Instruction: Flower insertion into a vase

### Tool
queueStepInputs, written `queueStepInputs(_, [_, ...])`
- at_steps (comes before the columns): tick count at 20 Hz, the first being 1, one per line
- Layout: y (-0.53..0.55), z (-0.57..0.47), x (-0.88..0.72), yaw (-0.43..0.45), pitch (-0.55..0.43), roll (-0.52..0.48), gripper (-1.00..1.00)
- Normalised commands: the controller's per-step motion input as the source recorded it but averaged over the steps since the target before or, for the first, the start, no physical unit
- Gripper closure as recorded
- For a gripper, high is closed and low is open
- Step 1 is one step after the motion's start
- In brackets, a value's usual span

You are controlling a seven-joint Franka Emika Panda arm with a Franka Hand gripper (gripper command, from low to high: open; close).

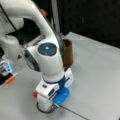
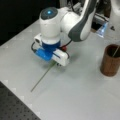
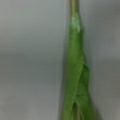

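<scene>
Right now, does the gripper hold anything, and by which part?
Cannot be told: the gripper is low over the thin green flower stem lying on the table; its fingers are hidden.

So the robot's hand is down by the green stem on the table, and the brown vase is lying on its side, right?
Not quite. The hand is down by the green stem on the table, but the brown vase stands upright, not on its side. Both front views show this.

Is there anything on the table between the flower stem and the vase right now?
Nothing visible. The stem lies flat on the table under the tool; the surface across to the vase shows bare.
</scene>
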Motion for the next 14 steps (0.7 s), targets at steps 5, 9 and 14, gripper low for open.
queueStepInputs(5, [-0.08,-0.06,0.16,0.191,0.042,-0.106,-1.0])
queueStepInputs(9, [-0.1,-0.02,0.15,0.207,0.026,-0.109,-1.0])
queueStepInputs(14, [-0.13,-0.02,0.16,0.217,0.019,-0.102,-1.0])
